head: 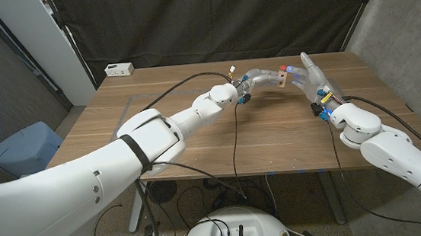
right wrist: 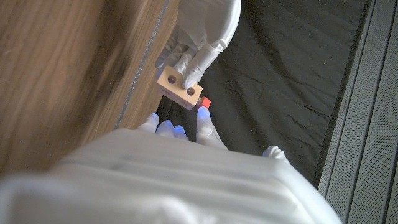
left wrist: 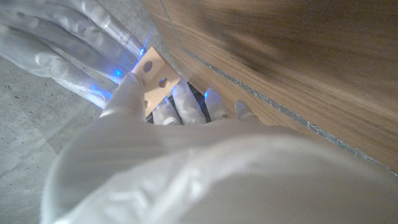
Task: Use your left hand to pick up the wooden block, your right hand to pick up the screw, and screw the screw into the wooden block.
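While the wooden block (right wrist: 180, 88) hangs in the air above the far part of the table (head: 273, 139), the left hand (head: 259, 78) grips it by one end, its drilled holes showing. At its other end sits the red screw (right wrist: 206, 102), next to a fingertip of the right hand (head: 310, 79), whose other fingers spread upward. A white box (head: 119, 69) lies at the table's far left corner.

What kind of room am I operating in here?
Likely a lab or robot test bay, not a home: a black curtain hangs behind the wooden table, cables trail over it, and bare grey walls flank it.
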